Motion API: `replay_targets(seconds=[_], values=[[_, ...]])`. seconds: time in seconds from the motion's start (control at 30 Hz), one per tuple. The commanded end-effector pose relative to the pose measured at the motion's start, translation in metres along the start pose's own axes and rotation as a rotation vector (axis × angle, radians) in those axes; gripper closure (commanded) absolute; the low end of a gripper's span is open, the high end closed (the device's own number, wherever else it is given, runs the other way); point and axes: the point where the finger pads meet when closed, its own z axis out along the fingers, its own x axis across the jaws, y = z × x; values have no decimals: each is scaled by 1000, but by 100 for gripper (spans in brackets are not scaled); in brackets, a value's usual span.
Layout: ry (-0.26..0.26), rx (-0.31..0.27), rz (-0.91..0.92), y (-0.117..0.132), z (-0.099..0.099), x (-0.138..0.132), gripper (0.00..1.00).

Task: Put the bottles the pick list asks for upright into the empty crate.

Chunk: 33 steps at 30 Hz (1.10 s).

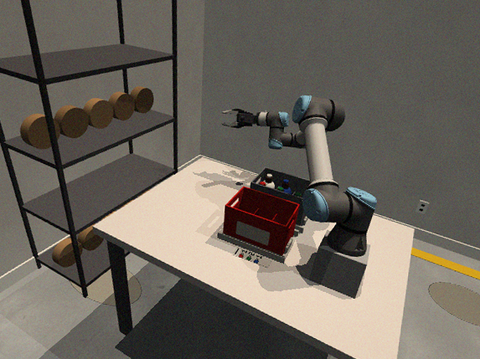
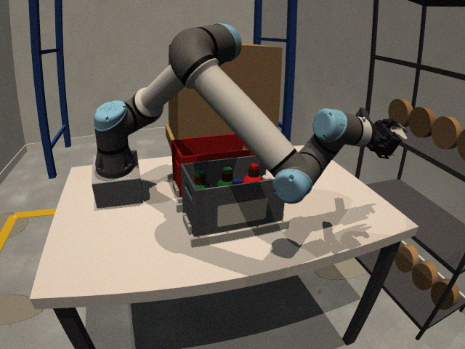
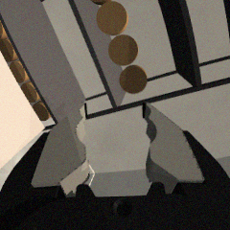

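My gripper [image 1: 223, 118] [image 2: 401, 131] [image 3: 114, 103] is partly open and empty, held sideways high beyond the grey crate, toward the shelf. The grey crate [image 1: 254, 187] [image 2: 200, 211] holds several bottles: a red one [image 1: 261, 183] [image 2: 252, 177], green ones [image 1: 280, 188] [image 2: 226, 182], a blue one [image 1: 286, 185] [image 2: 237, 181] and a white one [image 1: 269, 182] [image 2: 267, 175]. The arm hides part of this crate. The red crate [image 1: 229, 224] [image 2: 176, 165] stands beside it; no bottle shows inside, its floor is hidden. The pick list [image 1: 263, 263] shows red, green and blue dots; its numbers are too small to read.
Both crates sit on low pale bases on the table [image 1: 162, 226] [image 2: 112, 243]. A black-framed shelf [image 1: 112, 57] [image 2: 397, 198] with round wooden discs [image 1: 98, 112] [image 2: 445, 131] [image 3: 123, 50] stands past the table's end. The arm's pedestal [image 1: 339, 266] [image 2: 118, 191] is at the other end.
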Motion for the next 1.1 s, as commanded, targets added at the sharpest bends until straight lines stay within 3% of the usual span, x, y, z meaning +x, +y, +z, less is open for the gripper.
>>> replay_targets(seconds=[0.0, 0.17, 0.3, 0.4, 0.93, 1.07], values=[[-1, 0, -2, -13, -6, 32, 62], [-1, 0, -2, -23, -11, 54, 62], [-8, -22, 28, -27, -13, 48, 62], [-30, 17, 100, -38, -4, 46, 62], [-68, 27, 203, -81, 22, 37, 62], [-108, 34, 303, -99, 30, 34, 62]])
